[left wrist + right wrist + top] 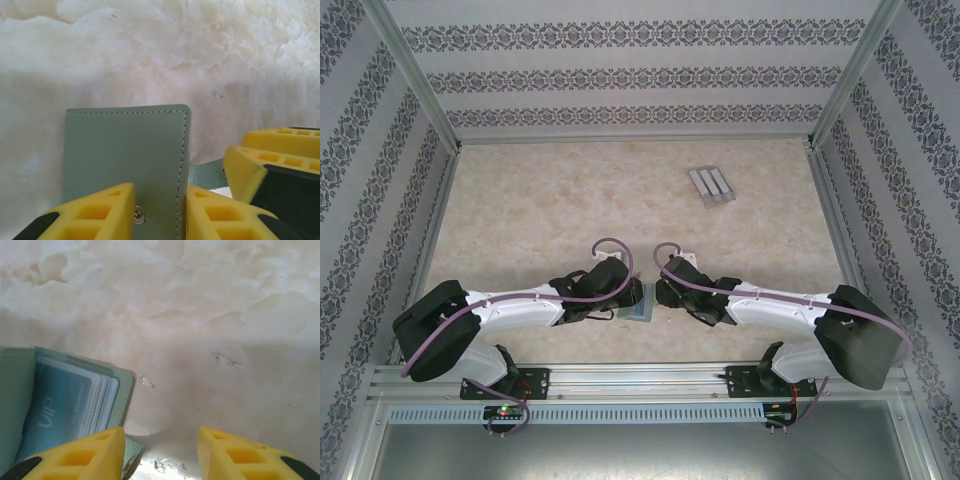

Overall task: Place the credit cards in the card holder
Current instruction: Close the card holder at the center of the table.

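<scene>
Since blue credit card (pixel 57 405) sits pocketed in card holder (pixel 125 155), paler card edges beside it, you look nearly done. It lies on bench (pixel 520 200) between your 2 arms. Left claw (pixel 159 200) apart, straddling snap (pixel 139 214); right claw (pixel 161 437) apart, empty. Closing probably remains.

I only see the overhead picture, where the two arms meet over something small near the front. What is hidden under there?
Observer: A grey-green card holder; the left wrist view shows its stitched outer face.
Operator: Any card inside?
Observer: Yes, the right wrist view shows a blue card in an inner pocket.
Operator: Is the right gripper holding anything?
Observer: No, its fingers stand apart with bare table between them.
</scene>
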Controlling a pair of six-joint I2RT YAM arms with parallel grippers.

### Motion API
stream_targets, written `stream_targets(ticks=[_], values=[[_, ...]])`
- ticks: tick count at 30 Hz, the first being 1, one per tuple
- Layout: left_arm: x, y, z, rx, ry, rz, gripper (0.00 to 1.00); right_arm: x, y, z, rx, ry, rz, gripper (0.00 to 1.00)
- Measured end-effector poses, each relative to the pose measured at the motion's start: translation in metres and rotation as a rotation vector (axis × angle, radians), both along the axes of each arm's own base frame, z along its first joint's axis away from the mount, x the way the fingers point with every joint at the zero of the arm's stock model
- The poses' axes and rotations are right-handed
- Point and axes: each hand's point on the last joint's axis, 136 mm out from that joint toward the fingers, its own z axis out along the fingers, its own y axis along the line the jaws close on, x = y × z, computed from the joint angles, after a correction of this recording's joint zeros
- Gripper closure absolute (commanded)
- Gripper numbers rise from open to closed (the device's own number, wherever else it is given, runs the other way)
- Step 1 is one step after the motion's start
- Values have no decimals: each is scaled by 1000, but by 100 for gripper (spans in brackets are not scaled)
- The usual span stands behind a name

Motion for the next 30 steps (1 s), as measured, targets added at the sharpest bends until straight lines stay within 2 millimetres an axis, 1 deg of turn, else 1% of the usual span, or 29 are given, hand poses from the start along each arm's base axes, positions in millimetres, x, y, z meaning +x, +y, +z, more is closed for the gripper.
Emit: stream_targets(ticks=[4,6,11,14,17,20,22,25,27,28,30], values=[[-4,2,-2,-5,7,-7,60,0,1,2,10,-2,-3,73],[-6,3,-2,-7,8,-9,59,-2,1,1,22,6,-4,78],[-6,2,7,-32,-3,-16,57,-8,3,-2,52,37,-4,87],[-8,2,13,-50,-10,-21,54,-10,5,0,79,45,-9,87],[-11,3,16,-63,-12,-28,54,-12,8,3,115,54,-13,88],[-11,3,18,-65,-14,-29,54,-13,12,4,146,66,-15,94],[-12,5,18,-61,-11,-28,57,-14,14,5,160,73,-21,95],[-15,11,16,-53,-9,-26,70,-14,16,6,174,78,-18,97],[-17,17,12,-40,-1,-27,76,-13,15,6,182,77,-22,99],[-19,20,9,-28,7,-29,78,-13,13,5,184,79,-26,99],[-20,23,5,-9,16,-38,78,-12,10,5,193,84,-33,100]])
